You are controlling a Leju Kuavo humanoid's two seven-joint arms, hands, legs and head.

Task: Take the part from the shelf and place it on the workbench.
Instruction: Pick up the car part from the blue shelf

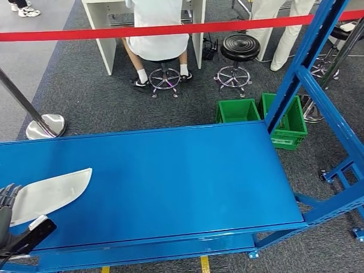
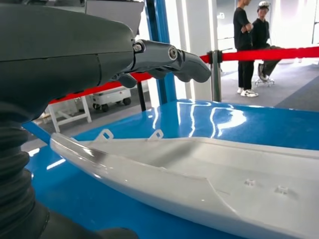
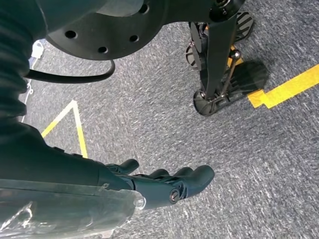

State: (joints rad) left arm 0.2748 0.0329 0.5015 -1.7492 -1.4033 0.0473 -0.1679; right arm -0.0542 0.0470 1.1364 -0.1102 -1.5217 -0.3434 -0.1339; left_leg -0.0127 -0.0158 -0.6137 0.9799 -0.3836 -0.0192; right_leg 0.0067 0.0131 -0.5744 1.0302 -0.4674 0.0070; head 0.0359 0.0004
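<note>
Below, at the lower left of the head view, the white part [image 1: 51, 194] lies flat on the glossy blue workbench [image 1: 172, 182], its pointed end directed toward the middle of the frame. Just beside its blunt end, at the left edge, the left hand [image 1: 8, 219] appears with dark fingers [image 1: 8, 193] spread above the part; whether they touch it cannot be told. In the left wrist view, the part [image 2: 211, 179] runs across the lower half of the frame as a long, shallow, pale moulding with two small tabs along its far edge, resting on the blue surface [image 2: 233, 122]; the thumb [image 2: 169, 57] extends above it with a gap between, so the left hand is released and holds nothing. In the right wrist view, the right hand [image 3: 165, 181] hangs over grey carpet [image 3: 263, 164] marked with yellow tape lines [image 3: 289, 87], fingers extended and apart, grasping nothing. At the top of the head view, a red barrier tape [image 1: 172, 28] crosses the frame; behind it a person [image 1: 156, 34] sits on a stool, with a black stool [image 1: 239, 48] alongside. Two green crates [image 1: 285, 122] stand at the blue frame upright, upper right.
</note>
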